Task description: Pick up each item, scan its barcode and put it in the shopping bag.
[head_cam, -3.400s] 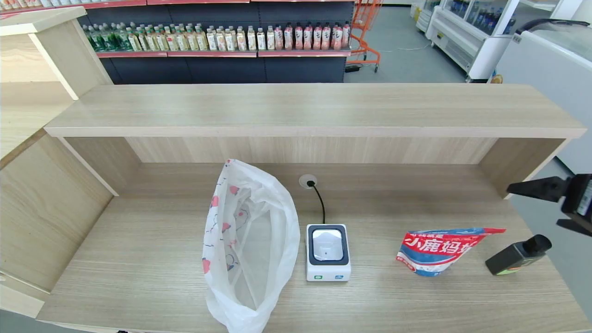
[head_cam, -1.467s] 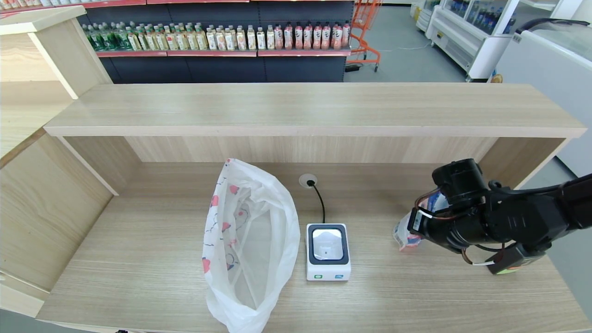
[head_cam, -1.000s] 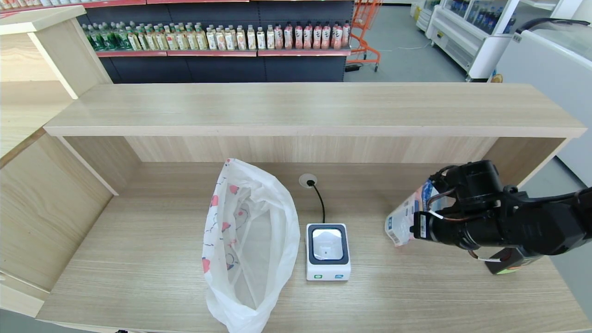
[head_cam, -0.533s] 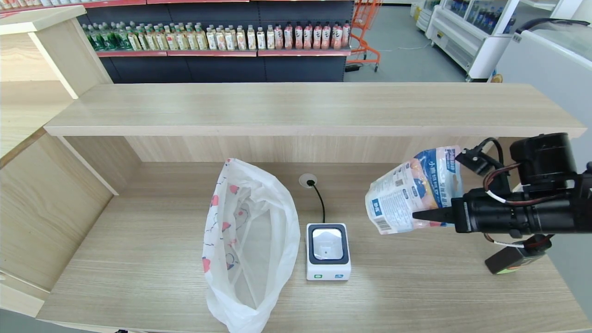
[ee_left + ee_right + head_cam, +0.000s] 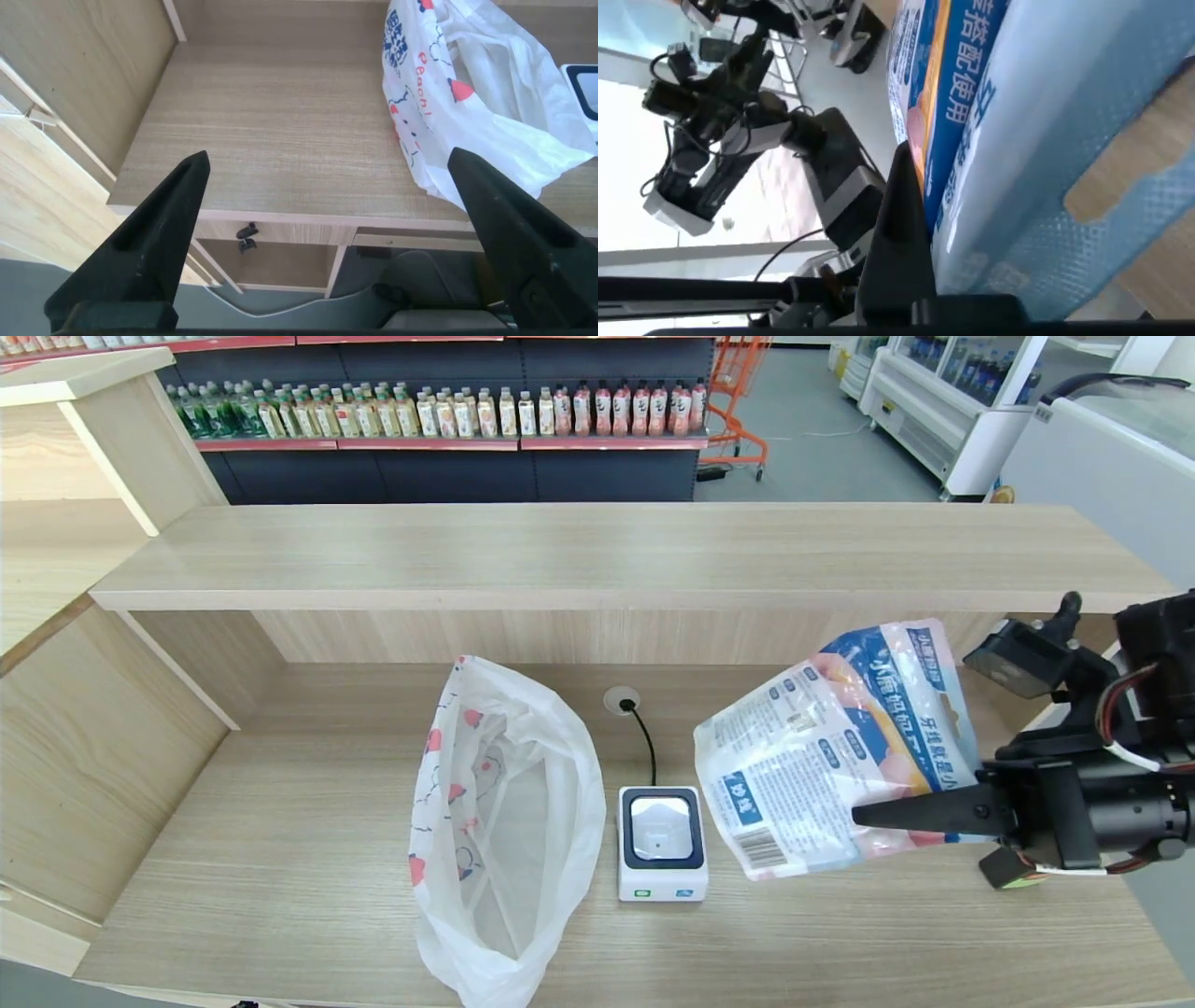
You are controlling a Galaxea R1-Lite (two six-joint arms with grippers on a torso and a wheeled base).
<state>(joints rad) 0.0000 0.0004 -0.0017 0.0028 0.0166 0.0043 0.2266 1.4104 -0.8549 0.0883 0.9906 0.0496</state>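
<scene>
Blue-white pouch (image 5: 822,747) clamped in right end effector (image 5: 887,803), aloft beside scanner (image 5: 661,840): scan step. Next: barcode (image 5: 758,847) down over scanner window. Left end effector (image 5: 327,159) spread.

The dark bottle (image 5: 1008,876) is mostly hidden behind the right gripper (image 5: 870,810). The pouch (image 5: 822,756) hides that gripper's far finger. The shopping bag (image 5: 571,803) runs off the head view's lower edge, and the left wrist view's edge clips the scanner (image 5: 586,84).
</scene>
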